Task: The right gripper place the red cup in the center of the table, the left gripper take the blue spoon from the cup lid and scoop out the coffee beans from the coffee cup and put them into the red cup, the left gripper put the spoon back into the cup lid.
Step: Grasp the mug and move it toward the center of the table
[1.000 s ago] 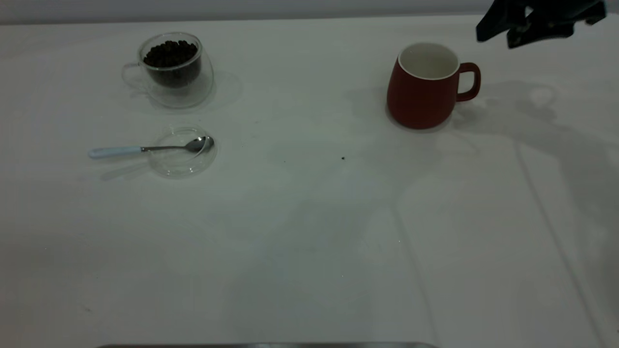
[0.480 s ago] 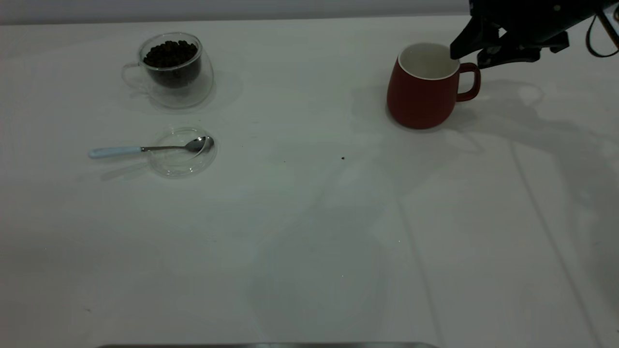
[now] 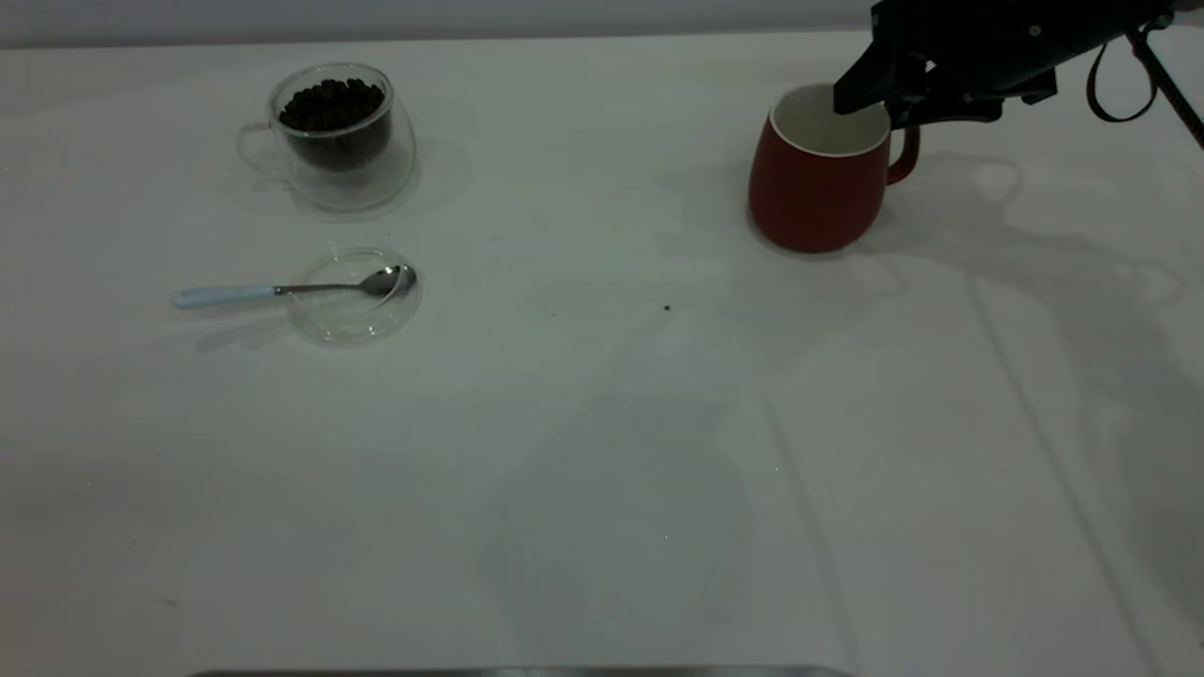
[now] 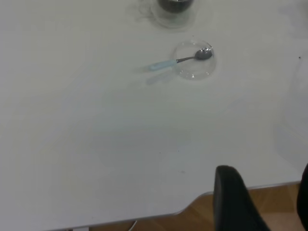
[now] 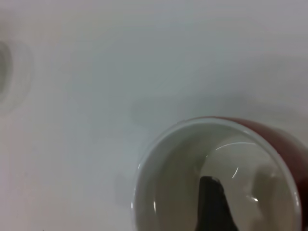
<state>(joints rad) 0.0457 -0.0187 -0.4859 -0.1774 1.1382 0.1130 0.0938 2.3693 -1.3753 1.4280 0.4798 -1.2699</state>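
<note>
The red cup [image 3: 814, 197] stands upright at the far right of the table [image 3: 602, 423]. My right gripper [image 3: 870, 111] is open astride the cup's rim beside the handle: one finger [image 5: 211, 207] is inside the white interior, the other outside. The coffee cup [image 3: 334, 141] with coffee beans [image 3: 331, 103] stands at the far left. In front of it the blue spoon [image 3: 221, 296] lies with its bowl in the cup lid [image 3: 353, 315]. My left gripper [image 4: 267, 202] is open and empty over the table's edge, far from the spoon [image 4: 166, 63] and lid [image 4: 195, 70].
A single dark speck, perhaps a stray bean [image 3: 667, 307], lies near the table's middle. A wooden floor [image 4: 192, 221] shows past the table's edge in the left wrist view. The right arm's cable [image 3: 1119, 85] hangs at the far right.
My right gripper has come down and leftward from the far right corner onto the red cup's rim. The cup has shifted slightly left. The spoon, lid and coffee cup have not moved.
</note>
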